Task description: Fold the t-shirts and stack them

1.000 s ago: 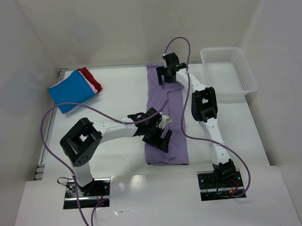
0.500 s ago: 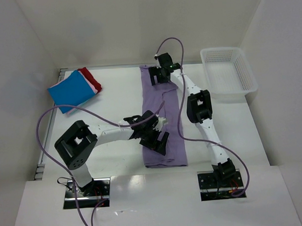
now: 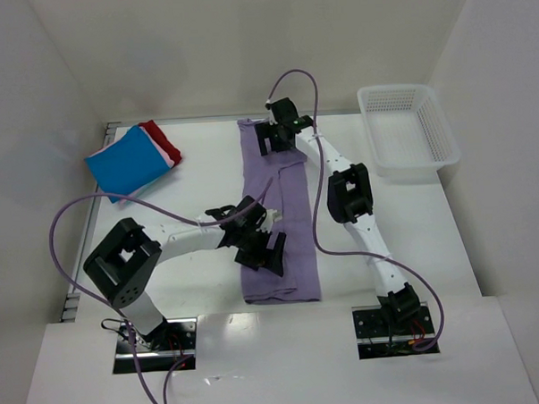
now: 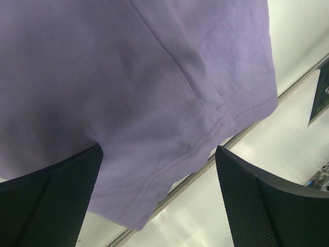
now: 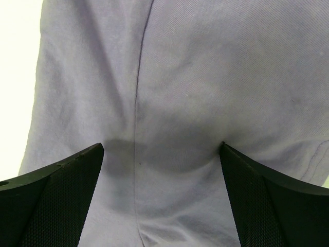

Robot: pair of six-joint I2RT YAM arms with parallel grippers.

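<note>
The left tool (image 3: 265,254) and right tool (image 3: 276,141), both wide open, have seemingly dragged the lavender t-shirt (image 3: 292,210) leftward, readying its next fold.

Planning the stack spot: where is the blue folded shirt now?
Top view: the blue shirt lies at the table's far-left corner, atop the red one, left of the lavender shirt.

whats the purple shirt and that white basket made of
Lavender t-shirt: looks like soft, matte knit cloth, possibly cotton jersey. It creases gently, and the left wrist view shows a double-stitched hem. White mesh basket: seems to be rigid moulded plastic with a slight sheen, going by the regular grid of holes in its walls and floor and its even rim.
</note>
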